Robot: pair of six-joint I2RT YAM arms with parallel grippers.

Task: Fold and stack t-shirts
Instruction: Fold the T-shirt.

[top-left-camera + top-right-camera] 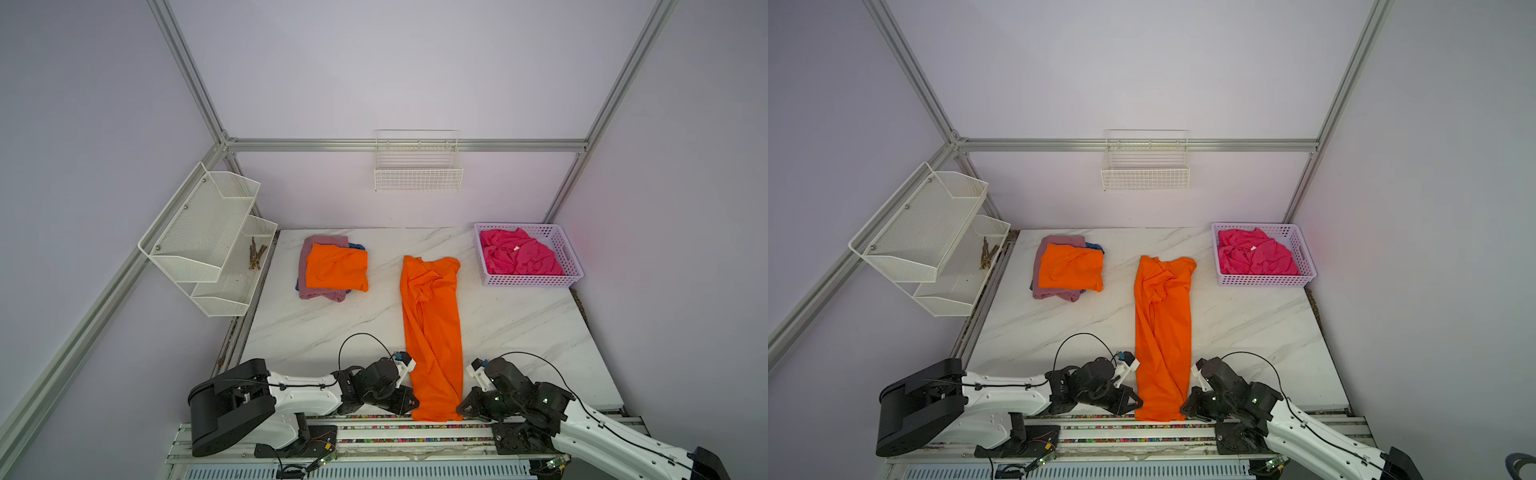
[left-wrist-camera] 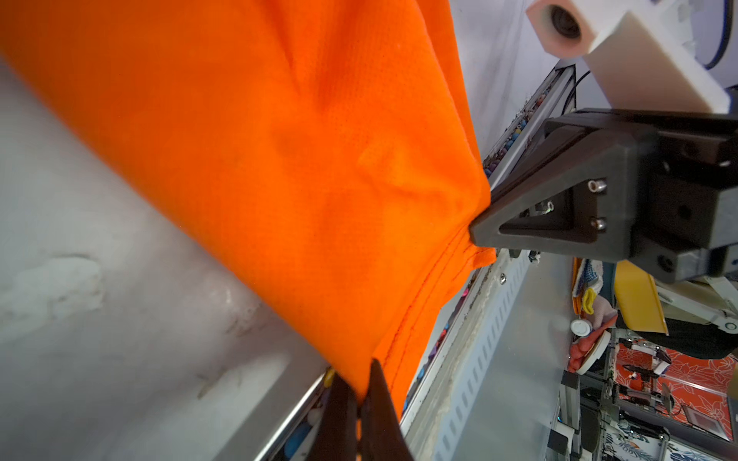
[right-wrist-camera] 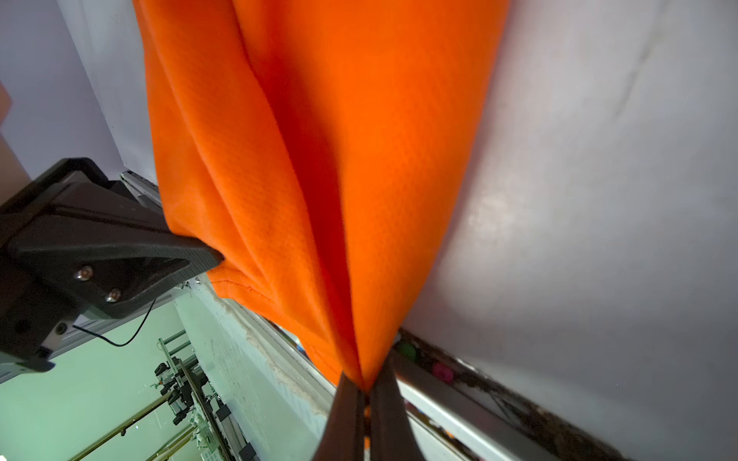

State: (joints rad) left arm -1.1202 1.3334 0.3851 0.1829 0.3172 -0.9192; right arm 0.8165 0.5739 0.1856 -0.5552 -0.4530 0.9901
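stack of folded t-shirts, orange over mauve-pink and blue, lay done at the marble table's far left, hot pink t-shirt sat crumpled in the lilac basket, and the mid-table orange t-shirt, narrowed lengthwise, ran hem-near to collar-far, left gripper and right gripper each clamped on a hem corner.

Soft, even light falls from above in both top views; shadows are faint. A pink glow tints the wall at the worktop's far right corner. Frame bars bend near picture edges. In my wrist views my fingers blur, the shirt glows saturated, and glare whitens the worktop.
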